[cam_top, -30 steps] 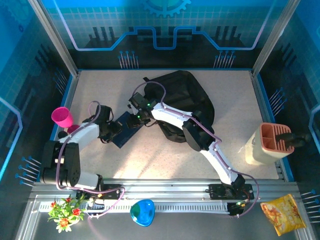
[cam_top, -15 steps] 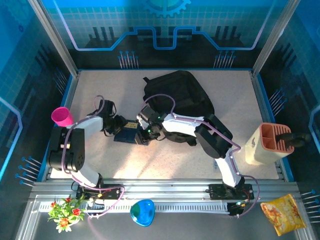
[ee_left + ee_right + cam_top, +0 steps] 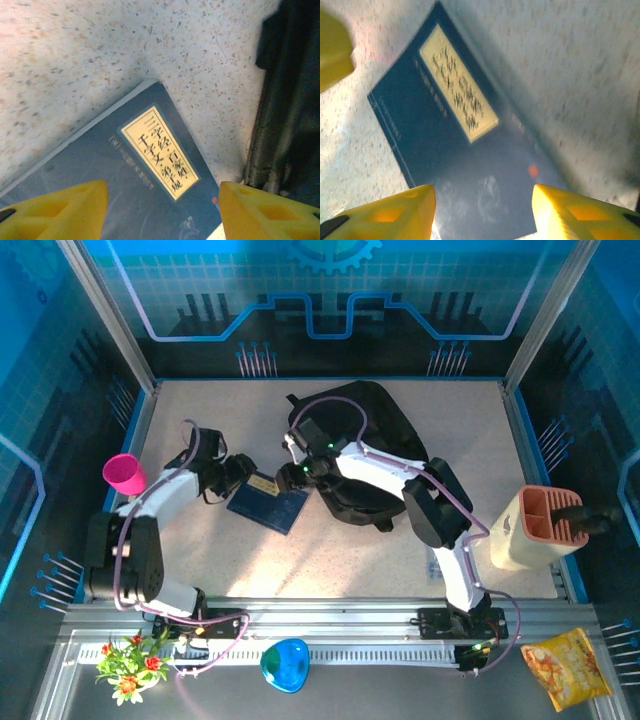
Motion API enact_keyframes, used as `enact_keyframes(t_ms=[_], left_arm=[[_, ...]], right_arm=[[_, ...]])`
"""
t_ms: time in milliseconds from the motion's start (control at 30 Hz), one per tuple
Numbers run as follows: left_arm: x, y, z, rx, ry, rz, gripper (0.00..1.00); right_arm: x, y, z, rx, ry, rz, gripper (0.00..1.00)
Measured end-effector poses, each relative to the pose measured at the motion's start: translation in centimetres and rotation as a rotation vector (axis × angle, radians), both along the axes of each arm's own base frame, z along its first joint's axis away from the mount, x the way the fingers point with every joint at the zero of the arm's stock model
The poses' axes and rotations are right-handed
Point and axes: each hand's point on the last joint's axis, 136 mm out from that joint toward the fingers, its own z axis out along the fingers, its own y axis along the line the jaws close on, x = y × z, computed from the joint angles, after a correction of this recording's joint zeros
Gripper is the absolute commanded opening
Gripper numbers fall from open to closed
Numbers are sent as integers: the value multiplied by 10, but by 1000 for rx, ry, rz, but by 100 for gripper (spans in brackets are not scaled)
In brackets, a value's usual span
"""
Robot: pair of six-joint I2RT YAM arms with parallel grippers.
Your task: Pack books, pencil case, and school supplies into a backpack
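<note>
Navy book [image 3: 131, 192] btm cut off; bkpk [image 3: 285, 115] partly.

On the tabletop I count one navy book [image 3: 270, 506], one black backpack [image 3: 385, 430], one pink cup [image 3: 124, 473], one beige holder [image 3: 518, 542], one yellow snack bag [image 3: 572, 668], one blue dish [image 3: 286, 664] and one bunch of flowers [image 3: 128, 664]

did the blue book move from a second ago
Yes. The navy book has slid slightly right, away from the pink cup and toward the backpack, and it has turned.
</note>
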Motion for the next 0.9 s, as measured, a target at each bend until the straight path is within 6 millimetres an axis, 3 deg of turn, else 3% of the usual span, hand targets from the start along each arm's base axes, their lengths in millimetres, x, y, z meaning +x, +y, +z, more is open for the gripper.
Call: enact_keyframes(t_ms=[133, 267, 367, 567, 733, 900], left_arm=[[-31, 6, 0, 7, 8, 35, 64], [-71, 9, -23, 0, 90, 67, 64], [-89, 9, -35, -11, 135, 85, 64], [-100, 3, -50, -63, 175, 110, 53], [-94, -3, -56, -103, 182, 108, 48], [-89, -6, -58, -118, 174, 101, 45]], right_arm=[[18, 11, -3, -51, -59, 37, 58], [25, 12, -24, -123, -52, 68, 57], [26, 10, -42, -168, -36, 86, 55], [13, 6, -56, -217, 2, 114, 46], [3, 4, -59, -218, 9, 126, 37], [-23, -5, -60, -210, 67, 130, 33]])
